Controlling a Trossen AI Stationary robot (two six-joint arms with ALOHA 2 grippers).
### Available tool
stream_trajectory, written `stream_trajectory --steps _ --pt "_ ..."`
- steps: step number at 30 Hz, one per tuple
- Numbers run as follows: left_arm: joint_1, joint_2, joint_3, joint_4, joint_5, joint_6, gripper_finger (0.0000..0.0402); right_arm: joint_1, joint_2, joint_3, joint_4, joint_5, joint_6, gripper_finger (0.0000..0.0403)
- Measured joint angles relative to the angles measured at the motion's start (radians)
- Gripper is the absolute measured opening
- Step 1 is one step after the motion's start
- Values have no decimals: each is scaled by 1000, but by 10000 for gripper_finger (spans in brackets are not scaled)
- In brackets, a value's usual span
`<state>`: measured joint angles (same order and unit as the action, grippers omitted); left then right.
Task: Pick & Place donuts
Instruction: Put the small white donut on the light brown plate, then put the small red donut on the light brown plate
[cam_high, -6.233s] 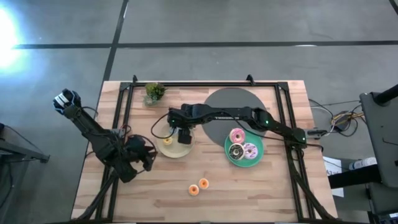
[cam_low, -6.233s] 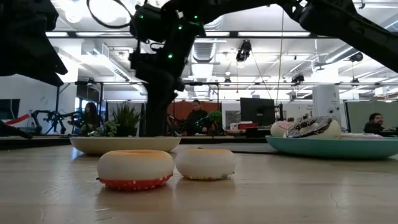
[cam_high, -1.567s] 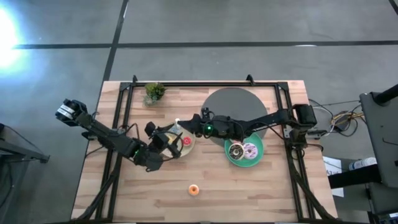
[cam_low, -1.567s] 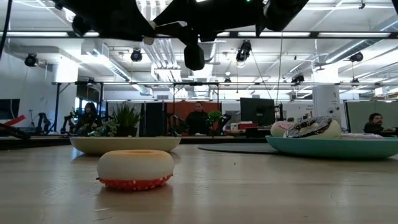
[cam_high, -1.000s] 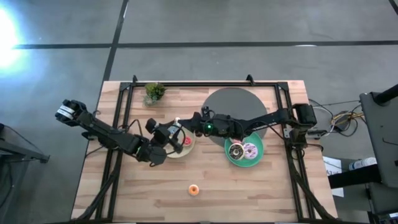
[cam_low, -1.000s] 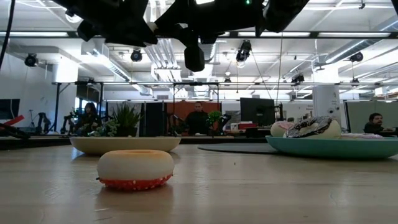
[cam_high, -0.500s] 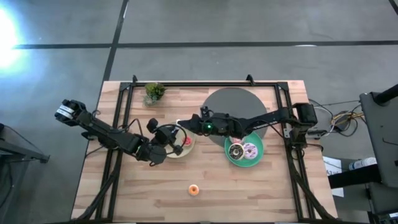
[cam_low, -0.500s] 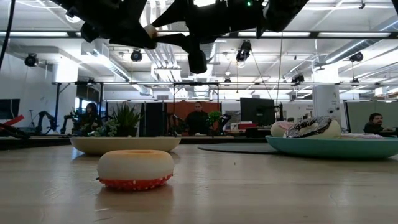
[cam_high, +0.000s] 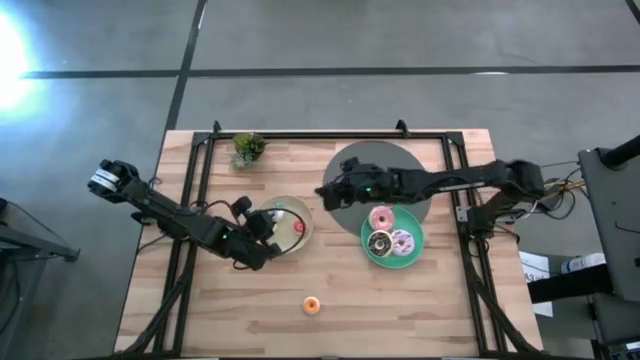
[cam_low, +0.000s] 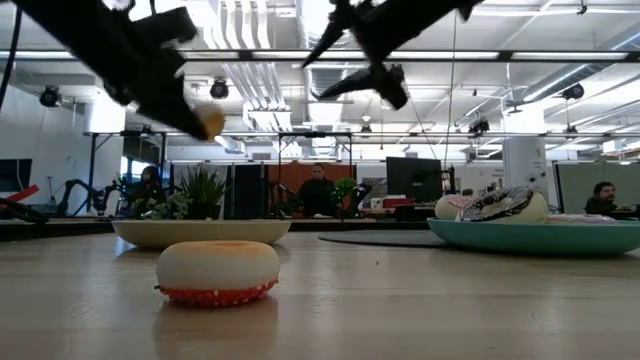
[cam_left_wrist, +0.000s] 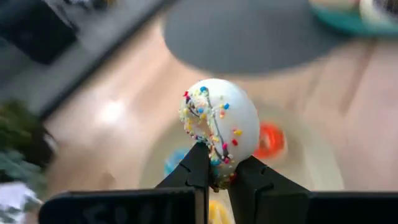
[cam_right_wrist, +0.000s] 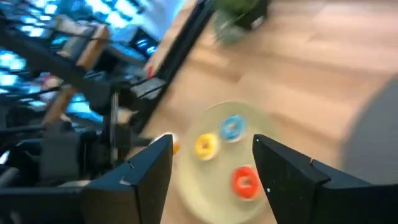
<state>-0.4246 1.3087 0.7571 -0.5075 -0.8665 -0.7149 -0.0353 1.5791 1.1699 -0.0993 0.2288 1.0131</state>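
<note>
Wooden table (cam_high: 420, 300). Near its middle, a plate (cam_high: 283, 222) holding three mini donuts (cam_right_wrist: 231, 127), (cam_right_wrist: 205, 145), (cam_right_wrist: 245, 180). Right of it, a second plate (cam_high: 368, 238) holding three larger donuts (cam_high: 381, 218), (cam_high: 379, 243), (cam_high: 402, 241). A round mat (cam_high: 388, 160) lies behind the second plate, partly under it. Potted plant (cam_high: 247, 149) at the back edge, left of the mat. One mini donut (cam_high: 312, 305) sits alone on the table, in front of both plates. Another mini donut (cam_left_wrist: 217, 124) is held above the first plate's left edge.
</note>
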Motion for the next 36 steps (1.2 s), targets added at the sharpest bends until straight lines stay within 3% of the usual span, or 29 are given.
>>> stream_trajectory --steps 5,9,19,27,30,32,36 --pt "31 33 -65 56 317 93 20 -7 -103 -2 -88 108 -46 214" --pt "49 40 -71 59 343 73 39 -9 -136 -4 -85 172 -56 215" --pt "122 41 -71 53 496 26 117 -1 -107 -5 -85 156 -33 215" --pt "94 31 -28 49 627 25 128 9 -91 -6 -84 108 -27 215" --pt "64 20 -4 11 652 6 128 10 -94 -6 -85 24 -62 215" --pt "30 3 19 -23 635 -17 128 19 -93 -6 -102 -114 -97 215" --pt "-70 -45 62 -63 485 -67 124 92 -49 -10 -207 -326 -180 215"
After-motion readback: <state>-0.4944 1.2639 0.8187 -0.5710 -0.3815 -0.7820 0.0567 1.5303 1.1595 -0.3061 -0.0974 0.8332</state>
